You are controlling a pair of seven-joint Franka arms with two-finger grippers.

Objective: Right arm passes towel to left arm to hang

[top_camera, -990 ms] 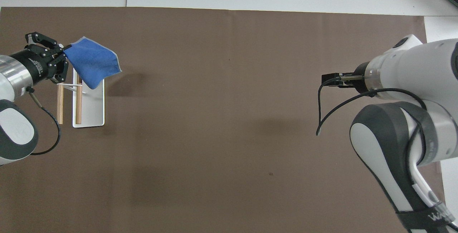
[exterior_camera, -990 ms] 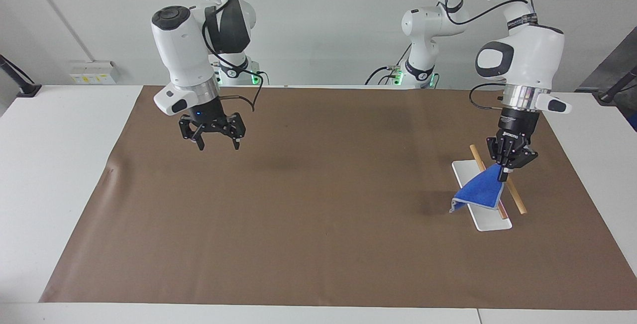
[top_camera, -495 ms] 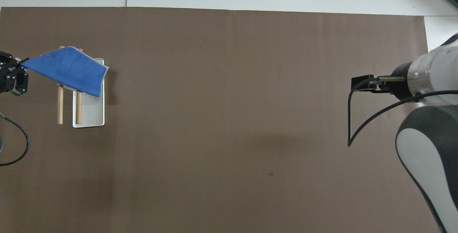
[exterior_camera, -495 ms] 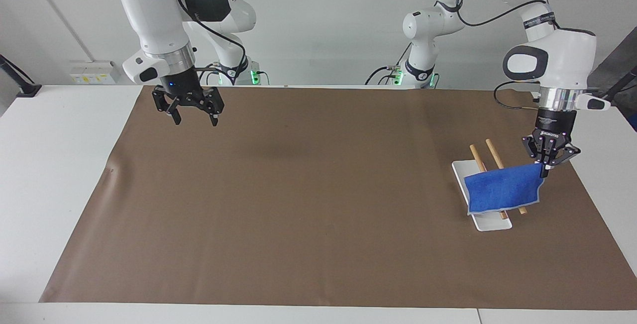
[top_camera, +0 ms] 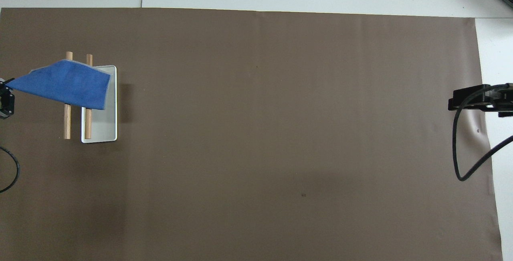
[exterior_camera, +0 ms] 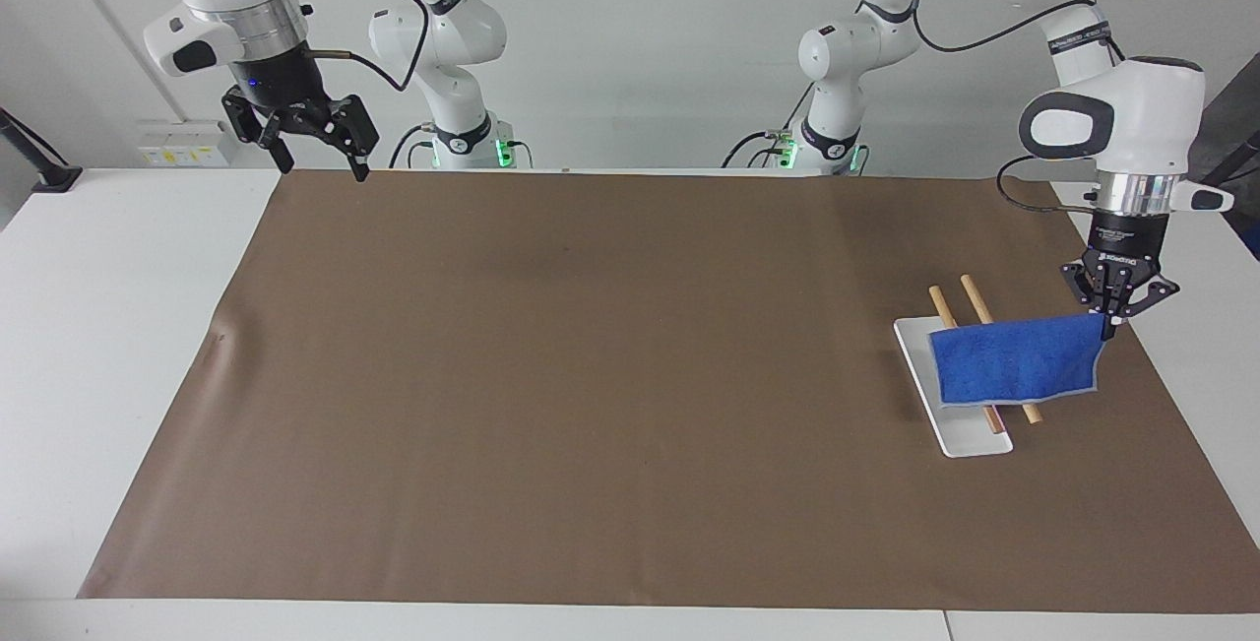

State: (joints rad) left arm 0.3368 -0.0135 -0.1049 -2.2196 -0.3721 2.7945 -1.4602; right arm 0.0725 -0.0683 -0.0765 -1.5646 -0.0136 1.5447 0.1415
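towel, draped over rack, left gripper pinching corner

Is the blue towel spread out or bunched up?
Spread out: the towel hangs as a flat sheet over the wooden rods, one corner pinched by the left gripper.

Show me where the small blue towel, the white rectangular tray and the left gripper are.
small blue towel [exterior_camera: 1014,360], facing view, cloth middle
white rectangular tray [top_camera: 105,126], overhead view, bare corner area
left gripper [exterior_camera: 1113,324], facing view, between fingertips
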